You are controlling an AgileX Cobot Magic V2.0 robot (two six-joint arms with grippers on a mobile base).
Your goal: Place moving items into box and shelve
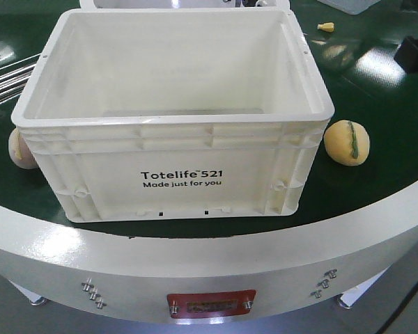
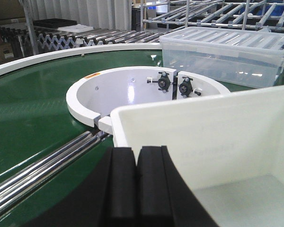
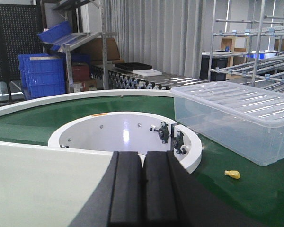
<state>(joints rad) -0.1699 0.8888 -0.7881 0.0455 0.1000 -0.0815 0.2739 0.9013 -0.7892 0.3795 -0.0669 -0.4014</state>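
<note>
Exterior front-facing view is showing the box (image 1: 181, 163), a large white ribbed crate printed "Totelife 521". It is sitting open-topped and holding nothing on the green belt (image 1: 383, 174), near the belt's front edge. Yellow ball (image 1: 347, 142), crossed by a green stripe, is lying on the belt just beside the box's right wall, apart from it. Beige ball (image 1: 19, 149) is peeking out at the box's left front corner, half hidden; whether it is touching the wall cannot be told. Both are looking soft, round and bun-like. Left gripper (image 2: 136, 158) is hanging by the box's left side with its black fingers pressed together on nothing. Right gripper (image 3: 143, 163) is likewise showing fingers together and empty, by the box's right side. Risks, as judged: either ball is likely to be rolling away if fingers are coming down unopened and nudging it. The beige one is sitting tight to the box, so a finger may be striking the rim. If the belt is turning, both may be drifting out of reach, and a hard squeeze may be squashing the soft skin.
</note>
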